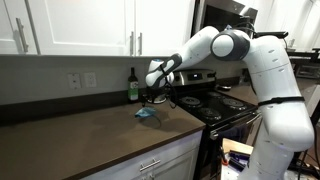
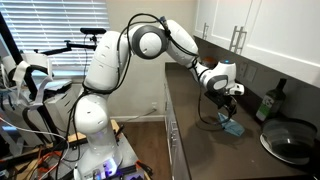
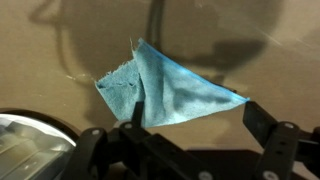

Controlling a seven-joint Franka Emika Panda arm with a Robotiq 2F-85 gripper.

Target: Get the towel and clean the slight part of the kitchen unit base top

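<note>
In an exterior view, got a small blue towel bunched up on the dark worktop, near the stove. Seeing the fingers hanging right above it and a dark bottle just behind, by the wall. Way too small here to call the towel's direction.

Again in an exterior view, spotted the towel lying just below the fingers, with the bottle and a black pan further along.

Wrist view: finally getting a decent look at the towel. Reads as a rumpled triangle with its long axis going left-right across the frame, sharp corner aimed right and frayed short edge on the left. Seeing the fingers spread wide, gripping nothing, one over the towel's left part and one just past the sharp corner. They're not touching the cloth.
</note>
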